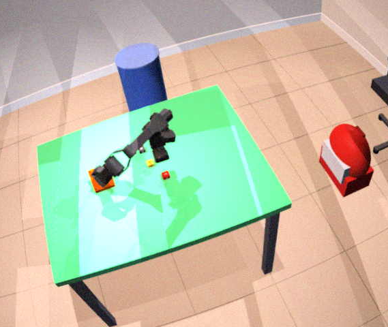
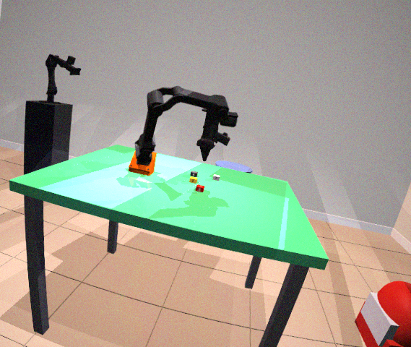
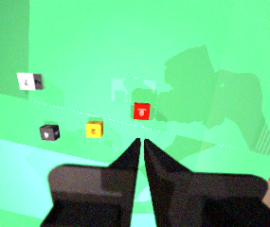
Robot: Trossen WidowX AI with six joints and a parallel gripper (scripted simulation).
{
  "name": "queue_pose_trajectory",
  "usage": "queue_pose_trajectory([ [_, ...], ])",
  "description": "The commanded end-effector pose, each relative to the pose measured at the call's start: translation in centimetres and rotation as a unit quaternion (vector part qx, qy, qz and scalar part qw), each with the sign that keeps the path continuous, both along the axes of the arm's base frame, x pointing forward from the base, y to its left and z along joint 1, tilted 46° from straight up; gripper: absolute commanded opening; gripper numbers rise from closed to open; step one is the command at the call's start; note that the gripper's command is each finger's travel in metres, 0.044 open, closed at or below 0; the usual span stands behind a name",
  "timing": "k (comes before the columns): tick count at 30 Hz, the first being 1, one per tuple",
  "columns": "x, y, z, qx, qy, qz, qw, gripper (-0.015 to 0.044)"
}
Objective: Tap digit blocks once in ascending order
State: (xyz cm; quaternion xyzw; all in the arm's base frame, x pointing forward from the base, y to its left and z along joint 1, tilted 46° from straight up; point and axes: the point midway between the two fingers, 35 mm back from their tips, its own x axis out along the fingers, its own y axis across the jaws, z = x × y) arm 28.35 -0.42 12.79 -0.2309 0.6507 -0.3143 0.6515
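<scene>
My gripper (image 1: pixel 160 159) (image 2: pixel 204 160) (image 3: pixel 141 142) is shut and empty, pointing down well above the table. A red block (image 1: pixel 166 175) (image 2: pixel 199 188) (image 3: pixel 142 112) lies just beyond the fingertips in the wrist view. A yellow block (image 1: pixel 150 163) (image 2: pixel 193 180) (image 3: pixel 95 130) lies to its left there. A black block (image 1: pixel 142 150) (image 2: pixel 193 173) (image 3: pixel 48 132) lies farther left. A white block (image 2: pixel 216 177) (image 3: pixel 27 81) lies at the wrist view's upper left; the arm hides it in the top view. The printed digits are too blurred to read surely.
The blocks stand apart on the green table (image 1: pixel 221 169) (image 2: pixel 250 216). The arm's orange base (image 1: pixel 103 187) (image 2: pixel 141 168) stands on it. A blue cylinder (image 1: pixel 142 84) is beyond the back edge. A second arm on a black pedestal (image 2: pixel 37 130) shows in the exterior view.
</scene>
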Motion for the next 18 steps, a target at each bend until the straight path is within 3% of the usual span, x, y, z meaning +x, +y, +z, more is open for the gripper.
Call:
queue_pose_trajectory([
  [1, -0.7, -0.5, 0.1, -0.003, 0.008, 0.005, 1.0, 0.002],
  [9, -1.1, -6.1, -5.4, -0.004, 0.007, 0.005, 1.0, 0.002],
  [18, -1.1, -6.6, -5.8, -0.005, 0.007, 0.005, 1.0, 0.002],
])
